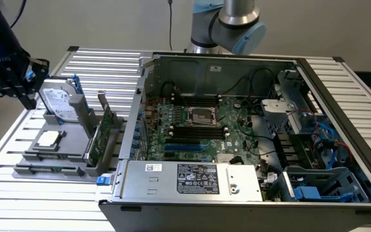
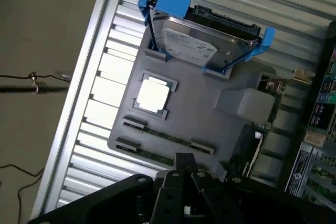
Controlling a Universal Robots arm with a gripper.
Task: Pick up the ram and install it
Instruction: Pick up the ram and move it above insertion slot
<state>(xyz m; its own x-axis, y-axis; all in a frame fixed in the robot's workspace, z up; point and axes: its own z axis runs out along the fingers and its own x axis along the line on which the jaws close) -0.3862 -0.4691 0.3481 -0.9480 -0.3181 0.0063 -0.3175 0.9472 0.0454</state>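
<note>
Two thin green ram sticks (image 2: 167, 136) (image 2: 148, 154) lie edge-up in the front slots of a grey holder (image 2: 202, 124); in the exterior view the ram (image 1: 51, 157) sits at the holder's near left end. My black gripper (image 2: 185, 162) hangs above the holder with its fingers shut and nothing between them. In the exterior view the gripper (image 1: 28, 99) is high at the left, next to the hard drive, well clear of the ram. The motherboard's black memory slots (image 1: 198, 130) lie inside the open computer case (image 1: 172, 186).
The holder also carries a hard drive in a blue bracket (image 1: 60, 104), a square processor (image 1: 49, 139) and an upright green expansion card (image 1: 102, 133). The case's metal wall (image 1: 140, 111) rises just beyond the holder on the slatted metal table (image 1: 37, 208). Cables lie on the floor (image 2: 31, 80).
</note>
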